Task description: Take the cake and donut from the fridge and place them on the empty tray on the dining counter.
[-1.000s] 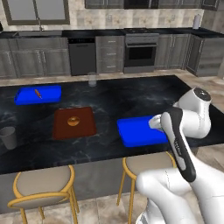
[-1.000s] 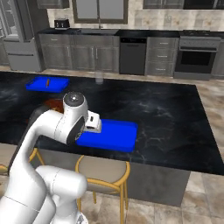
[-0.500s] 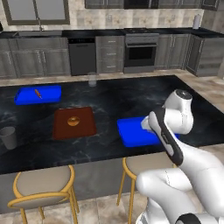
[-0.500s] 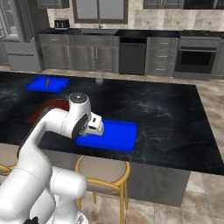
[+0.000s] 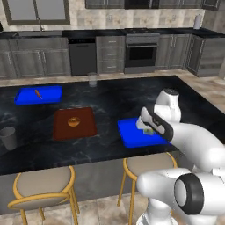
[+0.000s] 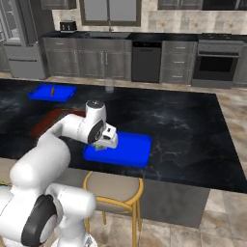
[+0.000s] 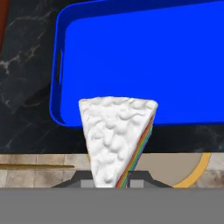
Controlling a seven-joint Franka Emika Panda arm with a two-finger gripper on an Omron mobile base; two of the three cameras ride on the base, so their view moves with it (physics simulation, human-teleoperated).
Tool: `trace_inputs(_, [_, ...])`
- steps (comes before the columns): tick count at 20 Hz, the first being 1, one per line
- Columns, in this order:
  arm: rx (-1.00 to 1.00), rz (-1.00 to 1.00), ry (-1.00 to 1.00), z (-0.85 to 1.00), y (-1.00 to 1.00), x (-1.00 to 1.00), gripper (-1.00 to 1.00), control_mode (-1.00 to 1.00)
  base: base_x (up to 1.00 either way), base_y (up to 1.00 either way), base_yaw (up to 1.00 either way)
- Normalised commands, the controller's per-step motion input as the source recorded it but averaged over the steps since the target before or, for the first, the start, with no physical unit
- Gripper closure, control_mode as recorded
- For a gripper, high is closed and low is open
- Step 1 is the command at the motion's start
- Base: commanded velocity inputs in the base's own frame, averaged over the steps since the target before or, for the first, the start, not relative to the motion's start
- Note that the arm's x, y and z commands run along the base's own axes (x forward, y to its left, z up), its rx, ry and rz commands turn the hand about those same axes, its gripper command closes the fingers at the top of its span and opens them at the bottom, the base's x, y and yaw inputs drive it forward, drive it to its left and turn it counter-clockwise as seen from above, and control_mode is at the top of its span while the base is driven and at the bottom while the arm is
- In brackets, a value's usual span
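**One cake slice clamped in the tool above the blue tray's near edge**

One cake [image 7: 117, 138] slice sits at lower centre of the hand view, wide iced end up and narrow tip down between the two finger tips. White icing covers its face; rainbow layers show along its right edge. The tool [image 7: 114, 180] is clamped on the cake at the tip, jaws drawn in against both sides.

Behind the cake in the hand view lies the tray [image 7: 144, 57], bright blue and rectangular, filling the upper centre and upper right of the frame. Its near rim crosses the frame just behind the upper half of the cake. A slot handle shows in its left wall. The tray interior is bare.

In the left base view the tool [image 5: 148, 128] hangs at centre right, over the middle of the tray [image 5: 132, 134]. In the right base view the tool [image 6: 102, 144] is at centre left, over the left end of the tray [image 6: 128, 149]. Whether the cake touches the tray surface cannot be told.

The tray rests on the tabletop of the dining counter [image 5: 110, 99], near its front edge. On the same tabletop, left of the tray in the left base view, lies a brown tray [image 5: 74, 123] carrying a round pastry [image 5: 73, 121]. Further to the upper left is a smaller blue tray [image 5: 38, 95]. A grey cup [image 5: 8, 138] stands at the far left edge.

Two stools [image 5: 41, 184] stand below the tabletop front in the left base view.
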Motion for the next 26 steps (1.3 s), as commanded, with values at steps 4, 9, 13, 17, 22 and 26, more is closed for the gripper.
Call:
trace_inputs(4, [0.00,0.00,0.00,-0.33,0.01,0.30,1.00,-1.00,0.00,0.00,0.00])
trace_inputs(9, [0.00,0.00,0.00,-0.42,0.09,0.31,1.00,-1.00,0.00,0.00,0.00])
trace_inputs(13, [0.00,0.00,-0.03,-0.43,0.16,0.39,1.00,-1.00,0.00,0.00,0.00])
trace_inputs(17, [0.00,0.00,-0.02,-0.38,0.20,0.36,1.00,-1.00,0.00,0.00,0.00])
trace_inputs(22, [0.00,0.00,0.00,-0.34,0.09,0.42,1.00,-1.00,0.00,0.00,0.00])
trace_inputs(26, [0.00,0.00,0.01,-0.26,0.00,0.56,1.00,-1.00,0.00,0.00,0.00])
